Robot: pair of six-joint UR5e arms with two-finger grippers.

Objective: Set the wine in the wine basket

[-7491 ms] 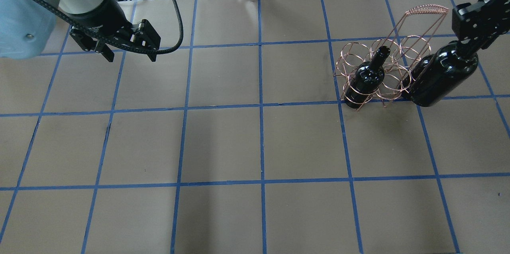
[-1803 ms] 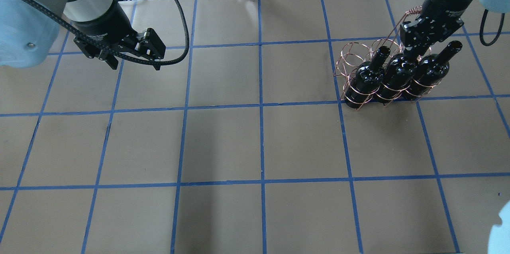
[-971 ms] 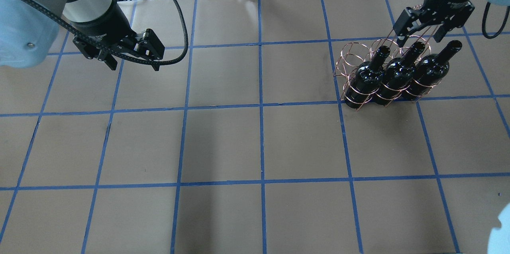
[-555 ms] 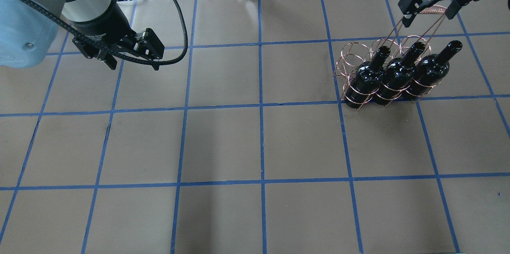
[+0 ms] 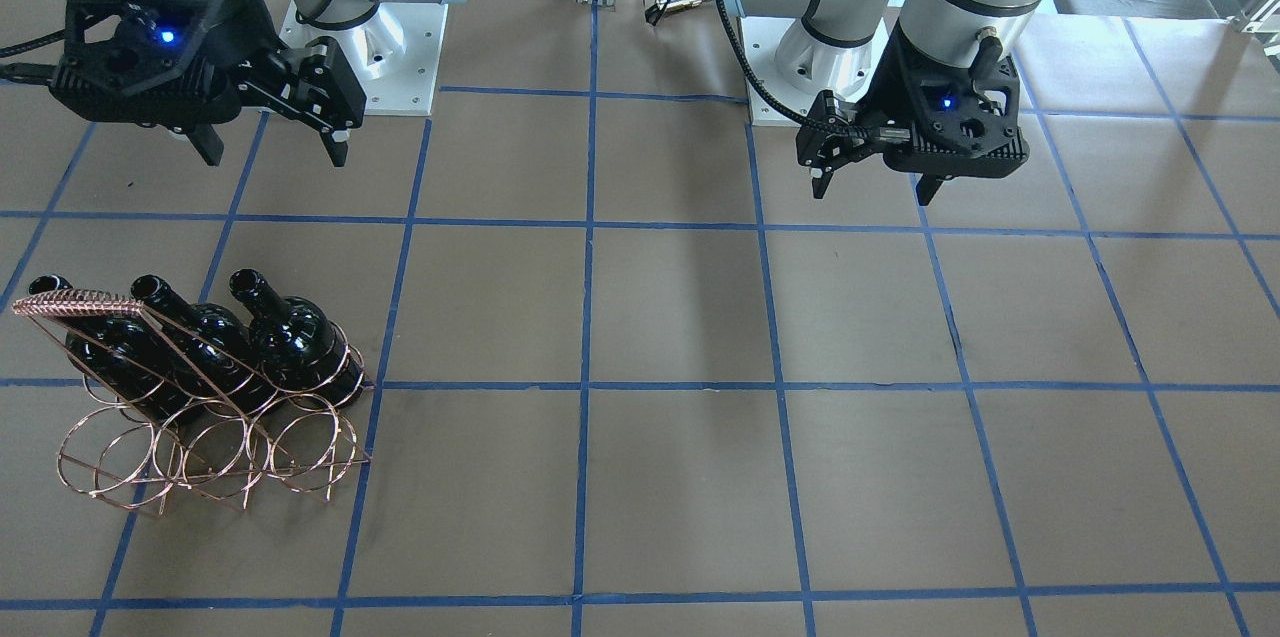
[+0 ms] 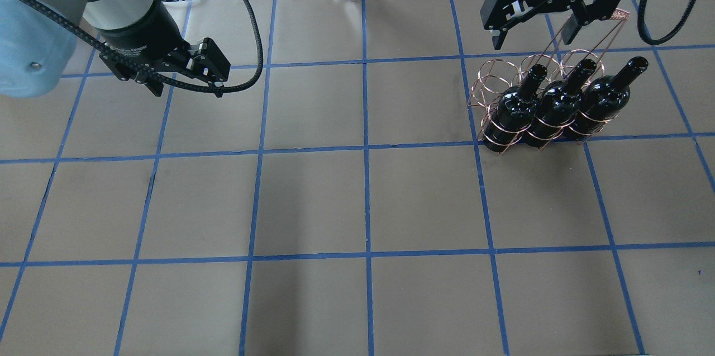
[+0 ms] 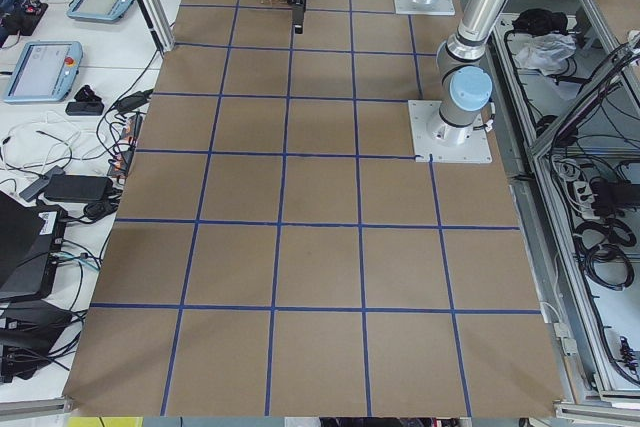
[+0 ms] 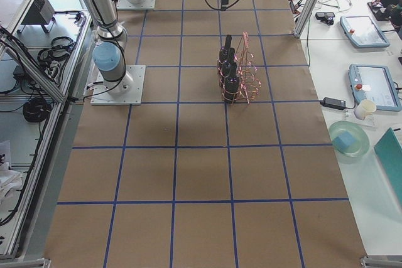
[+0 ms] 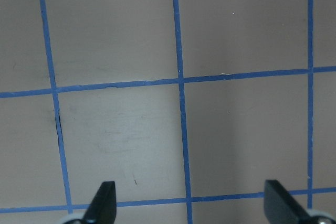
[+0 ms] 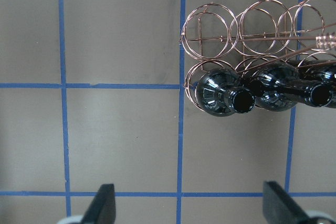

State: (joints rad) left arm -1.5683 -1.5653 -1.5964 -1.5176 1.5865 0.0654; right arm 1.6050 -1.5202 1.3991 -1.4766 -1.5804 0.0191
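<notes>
Three wine bottles [image 6: 558, 105] upright in the wine basket [image 6: 485, 81], row nearer the robot, right gripper [image 6: 530, 37] wide open, holding nothing, raised near basket, left gripper [image 6: 186, 83] open, empty, well apart

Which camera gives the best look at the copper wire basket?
The exterior front-facing view: the whole wine basket shows unblocked, handle, empty rings and three wine bottles. Overhead, the right gripper overlaps its handle; the right wrist view crops one end; the exterior right view shows it small.
</notes>
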